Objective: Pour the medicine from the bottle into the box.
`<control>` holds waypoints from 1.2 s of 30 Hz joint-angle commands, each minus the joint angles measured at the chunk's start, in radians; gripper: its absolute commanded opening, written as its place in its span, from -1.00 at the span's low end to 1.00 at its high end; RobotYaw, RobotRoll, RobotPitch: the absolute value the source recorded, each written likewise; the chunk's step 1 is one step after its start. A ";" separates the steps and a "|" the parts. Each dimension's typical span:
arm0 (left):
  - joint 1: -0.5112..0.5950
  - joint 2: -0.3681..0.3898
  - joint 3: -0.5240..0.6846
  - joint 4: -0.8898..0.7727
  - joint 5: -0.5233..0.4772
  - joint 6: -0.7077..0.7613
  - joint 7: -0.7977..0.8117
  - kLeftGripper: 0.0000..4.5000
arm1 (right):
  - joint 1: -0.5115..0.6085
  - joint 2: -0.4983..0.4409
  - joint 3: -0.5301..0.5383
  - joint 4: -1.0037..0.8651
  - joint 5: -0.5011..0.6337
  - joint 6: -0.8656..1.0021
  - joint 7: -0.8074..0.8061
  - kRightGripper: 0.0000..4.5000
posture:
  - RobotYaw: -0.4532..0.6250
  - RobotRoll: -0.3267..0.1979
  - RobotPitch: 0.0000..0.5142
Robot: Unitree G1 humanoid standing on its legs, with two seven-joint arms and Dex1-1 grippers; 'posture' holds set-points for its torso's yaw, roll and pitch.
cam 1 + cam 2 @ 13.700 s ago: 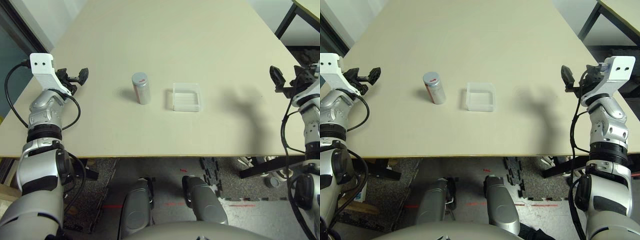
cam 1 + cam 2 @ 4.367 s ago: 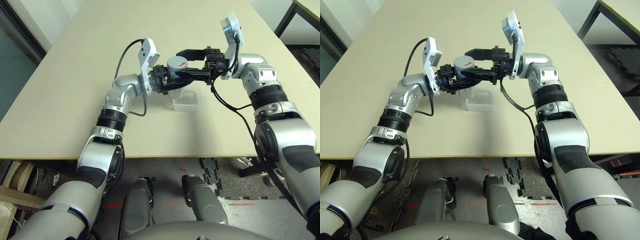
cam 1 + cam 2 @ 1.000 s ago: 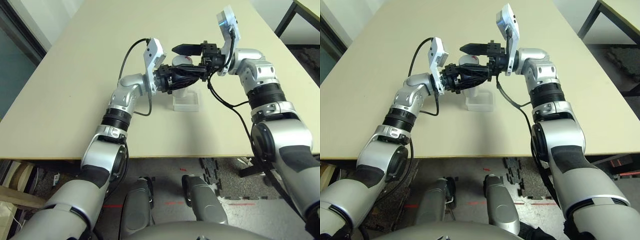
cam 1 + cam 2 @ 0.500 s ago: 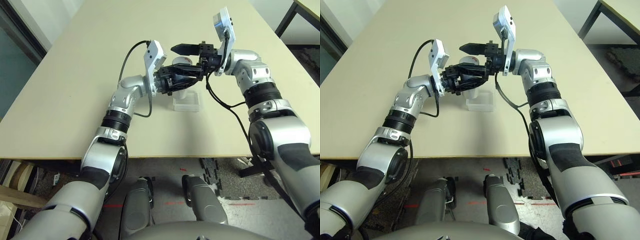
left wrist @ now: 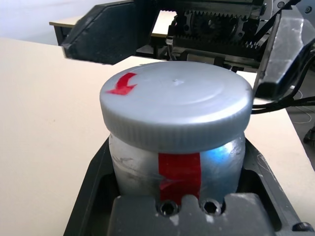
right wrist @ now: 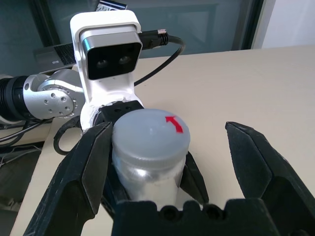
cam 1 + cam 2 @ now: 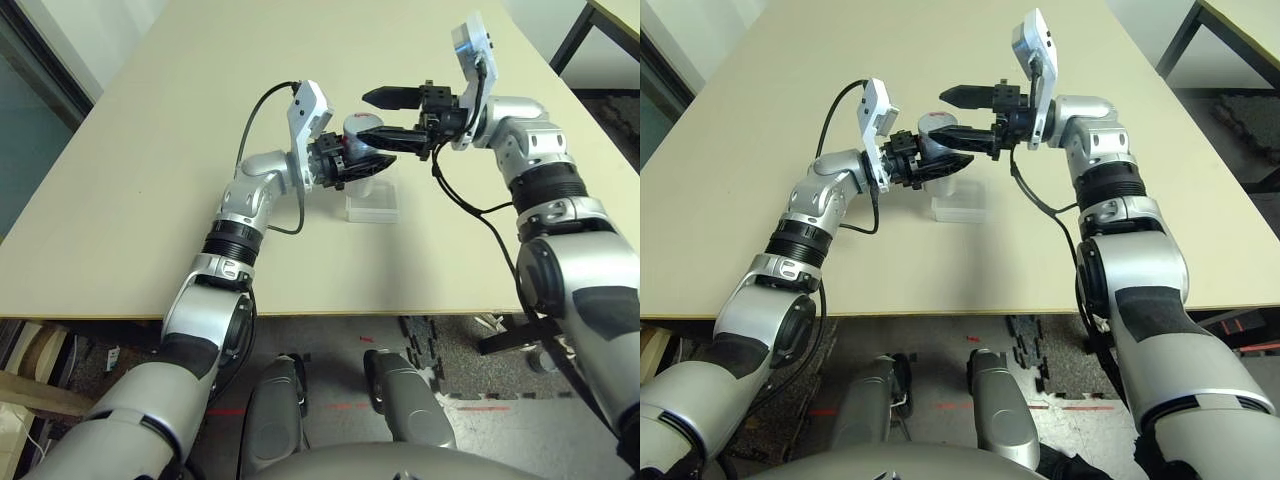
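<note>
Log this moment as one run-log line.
left gripper: shut on bottle | lid: on | right gripper: open, straddling lid | box: on table, below

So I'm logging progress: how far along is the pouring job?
Done: the left gripper has the bottle lifted above the clear box. In hand: the open right gripper brackets the grey lid, which is on the bottle. Left: removing the lid and pouring the medicine into the box.
</note>
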 commanded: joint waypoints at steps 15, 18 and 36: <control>0.007 -0.001 -0.007 -0.015 -0.003 -0.020 -0.047 0.17 | 0.040 -0.115 -0.036 -0.026 0.004 0.073 0.001 1.00 | -0.68 0.25 -0.44; 0.006 0.000 -0.007 -0.015 -0.003 -0.021 -0.047 0.17 | 0.050 -0.111 -0.033 -0.062 0.014 0.098 0.022 1.00 | -0.68 0.25 -0.44; -0.004 -0.005 -0.011 0.003 0.001 -0.029 -0.054 0.17 | 0.087 -0.012 0.012 -0.239 0.042 0.189 0.039 1.00 | -0.70 0.25 -0.43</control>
